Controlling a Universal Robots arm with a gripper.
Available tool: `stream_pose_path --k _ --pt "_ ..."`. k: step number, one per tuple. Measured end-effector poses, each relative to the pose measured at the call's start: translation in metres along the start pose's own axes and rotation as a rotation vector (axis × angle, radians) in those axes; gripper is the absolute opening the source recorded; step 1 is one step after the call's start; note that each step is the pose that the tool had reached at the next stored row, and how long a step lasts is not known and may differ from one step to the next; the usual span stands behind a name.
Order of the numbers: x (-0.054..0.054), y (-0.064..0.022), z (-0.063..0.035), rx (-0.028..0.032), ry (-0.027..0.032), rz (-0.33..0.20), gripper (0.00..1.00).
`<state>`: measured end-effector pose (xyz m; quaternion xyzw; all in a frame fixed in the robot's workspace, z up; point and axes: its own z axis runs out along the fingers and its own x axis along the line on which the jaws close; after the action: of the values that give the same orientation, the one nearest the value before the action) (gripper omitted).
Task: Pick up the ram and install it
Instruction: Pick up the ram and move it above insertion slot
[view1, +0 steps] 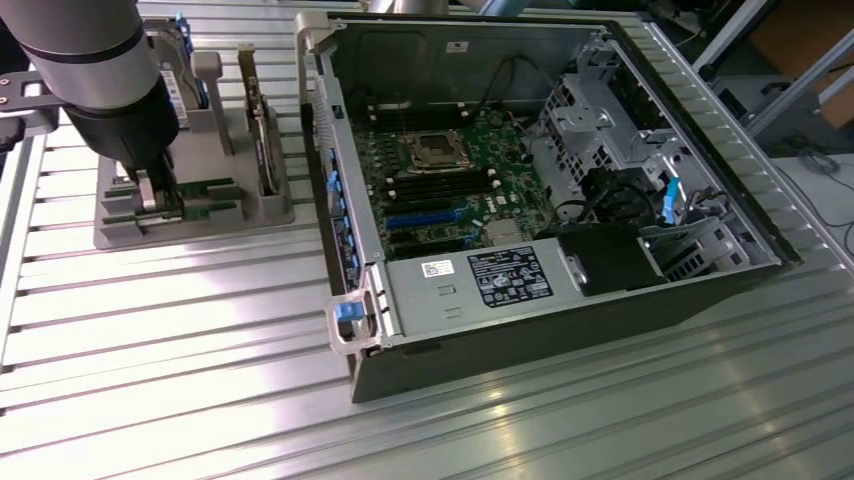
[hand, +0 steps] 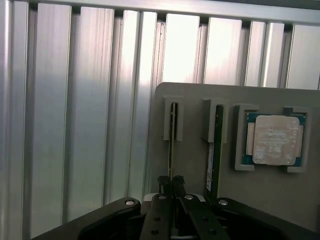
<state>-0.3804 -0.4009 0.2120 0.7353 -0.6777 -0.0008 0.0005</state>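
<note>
The jaws pinch the ram (hand: 172, 145) standing in the grey holder (hand: 192, 165), beside a second stick (hand: 216, 150).

The table (view1: 160, 330), lower left in the exterior view, is ribbed bare metal, glossy and throwing back bright light. The holder (view1: 260, 215) on it is smooth, matt grey plastic. The ram (hand: 171, 145) is thin green circuit board. The processor (hand: 276, 140) has a dull silver metal lid. The gripper (hand: 172, 181) is matt black. The computer case (view1: 534, 340) is dark metal.
</note>
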Motion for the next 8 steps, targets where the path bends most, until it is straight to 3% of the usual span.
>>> stream_pose_path --k 8 --pt "0.0 0.0 -0.0085 0.0 0.0 0.0 0.13"
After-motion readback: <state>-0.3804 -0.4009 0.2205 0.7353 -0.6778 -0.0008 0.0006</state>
